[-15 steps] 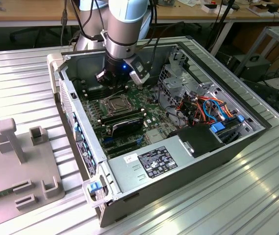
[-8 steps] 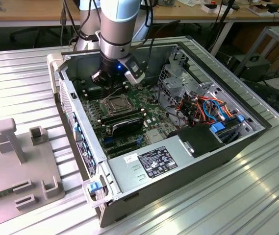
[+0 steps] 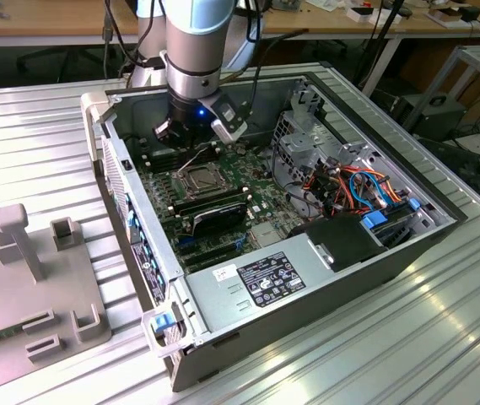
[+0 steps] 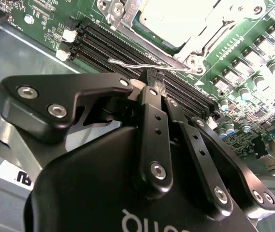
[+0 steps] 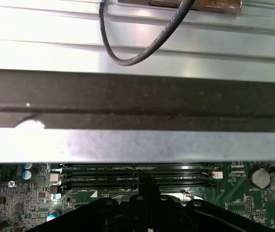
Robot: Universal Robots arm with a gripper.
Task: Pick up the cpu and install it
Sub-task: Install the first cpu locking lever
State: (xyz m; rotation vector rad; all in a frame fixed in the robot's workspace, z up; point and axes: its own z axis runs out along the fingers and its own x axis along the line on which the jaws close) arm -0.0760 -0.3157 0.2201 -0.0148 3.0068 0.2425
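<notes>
Silver cpu (image 4: 170, 19) in second wrist view

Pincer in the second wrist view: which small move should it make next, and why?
Probably ease the shut pincer down onto the wire lever to press it down. The cpu already lies under the lowered metal frame, while the lever seems unlatched, standing loose just past the pincer's tip.

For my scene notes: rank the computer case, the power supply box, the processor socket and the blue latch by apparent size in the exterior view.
1. computer case
2. power supply box
3. processor socket
4. blue latch, smallest even though it sits nearer the camera
</notes>
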